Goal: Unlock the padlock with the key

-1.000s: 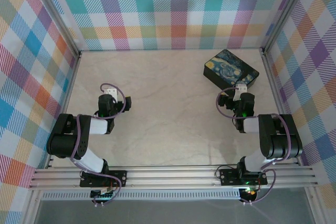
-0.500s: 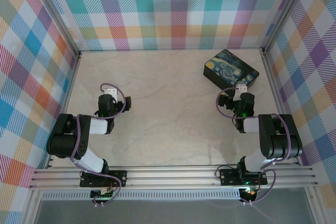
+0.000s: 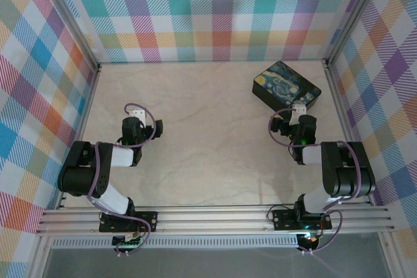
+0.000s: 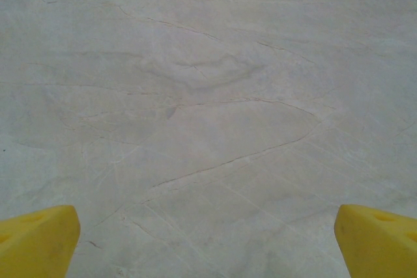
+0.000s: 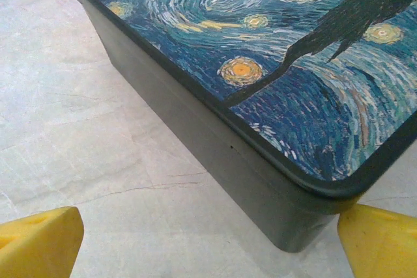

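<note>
The padlock and the key are out of view. My left gripper (image 3: 135,116) hangs low over bare pale table, and in the left wrist view it (image 4: 208,242) is open, its yellow pads (image 4: 36,240) far apart with nothing between them. My right gripper (image 3: 298,110) sits just in front of the near corner of a black box (image 3: 287,86) with a blue-yellow swirly lid. In the right wrist view the gripper (image 5: 208,245) is open and empty, and the box (image 5: 260,63) rises close ahead, its corner near the right pad (image 5: 381,242).
The marbled table (image 3: 208,128) is walled by plaid panels, with metal posts at the back corners (image 3: 98,66). The box stands at the back right, near the right wall. Aluminium rails (image 3: 215,219) carry the arm bases along the near edge.
</note>
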`<state>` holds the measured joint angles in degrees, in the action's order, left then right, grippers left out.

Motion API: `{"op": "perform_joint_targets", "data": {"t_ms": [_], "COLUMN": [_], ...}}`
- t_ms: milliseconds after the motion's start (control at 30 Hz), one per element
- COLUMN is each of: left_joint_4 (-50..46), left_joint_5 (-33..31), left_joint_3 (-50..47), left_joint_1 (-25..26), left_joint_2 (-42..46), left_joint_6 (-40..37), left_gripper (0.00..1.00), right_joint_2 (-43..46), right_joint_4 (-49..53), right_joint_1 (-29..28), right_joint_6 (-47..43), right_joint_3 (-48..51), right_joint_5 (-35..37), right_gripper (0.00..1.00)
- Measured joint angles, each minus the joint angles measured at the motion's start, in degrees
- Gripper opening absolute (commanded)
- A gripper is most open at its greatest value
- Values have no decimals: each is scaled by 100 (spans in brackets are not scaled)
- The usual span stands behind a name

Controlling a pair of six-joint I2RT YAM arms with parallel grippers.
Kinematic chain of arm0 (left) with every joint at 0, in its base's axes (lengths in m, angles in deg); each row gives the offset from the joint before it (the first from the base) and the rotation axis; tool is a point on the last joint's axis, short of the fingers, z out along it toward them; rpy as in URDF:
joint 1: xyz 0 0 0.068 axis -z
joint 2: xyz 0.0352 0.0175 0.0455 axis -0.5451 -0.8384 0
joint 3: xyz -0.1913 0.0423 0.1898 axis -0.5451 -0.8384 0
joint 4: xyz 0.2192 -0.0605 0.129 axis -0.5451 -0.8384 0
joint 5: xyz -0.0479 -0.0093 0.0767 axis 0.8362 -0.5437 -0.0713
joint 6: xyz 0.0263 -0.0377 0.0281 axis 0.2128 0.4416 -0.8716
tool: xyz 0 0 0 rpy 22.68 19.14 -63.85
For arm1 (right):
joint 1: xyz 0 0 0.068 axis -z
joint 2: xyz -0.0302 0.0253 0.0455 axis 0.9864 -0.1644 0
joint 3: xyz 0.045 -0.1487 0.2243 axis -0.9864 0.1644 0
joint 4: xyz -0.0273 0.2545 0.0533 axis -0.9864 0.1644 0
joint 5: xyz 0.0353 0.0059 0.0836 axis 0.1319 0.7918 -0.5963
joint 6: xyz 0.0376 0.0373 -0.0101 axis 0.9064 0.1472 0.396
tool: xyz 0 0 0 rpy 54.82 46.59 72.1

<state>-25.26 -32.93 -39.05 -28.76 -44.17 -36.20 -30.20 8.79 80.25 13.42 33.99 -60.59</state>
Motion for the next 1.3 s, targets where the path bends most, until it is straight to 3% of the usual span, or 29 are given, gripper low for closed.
{"op": "perform_joint_targets", "data": {"t_ms": [167, 300, 433, 567, 733, 867, 1000, 1300], "left_joint_4": [-59, -1191, -2188, -3270, -4319, -5003, -5722, -7106], "left_joint_5": [-13, -409, -1019, -1445, -1362, -1163, -1078, -1259], "left_joint_3": [24, 654, 1633, 2459, 2977, 3143, 3414, 3928], "left_joint_1": [-9, -9, -11, -120, -385, -391, -326, -319], "left_joint_2": [11, 208, 382, 407, 358, 358, 361, 249], "left_joint_6": [35, 214, 610, 1300, 2046, 2376, 2535, 2852], "left_gripper": [100, 100, 100, 100, 100, 100, 100, 100], "right_joint_2": [125, 892, 1231, 909, 96, -693, -1338, -1705], "right_joint_4": [308, 1469, 2922, 4197, 5355, 5967, 6212, 6126], "right_joint_1": [0, 39, 339, 922, 1421, 1484, 1484, 1217], "right_joint_6": [4, 151, 750, 1510, 2098, 2288, 2367, 2319], "right_joint_3": [-76, -522, -1727, -3018, -3943, -4356, -4546, -4846], "right_joint_5": [-2, 186, 249, 144, -109, -302, -603, -1307], "right_gripper": [100, 98, 95, 93, 90, 88, 83, 74]}}
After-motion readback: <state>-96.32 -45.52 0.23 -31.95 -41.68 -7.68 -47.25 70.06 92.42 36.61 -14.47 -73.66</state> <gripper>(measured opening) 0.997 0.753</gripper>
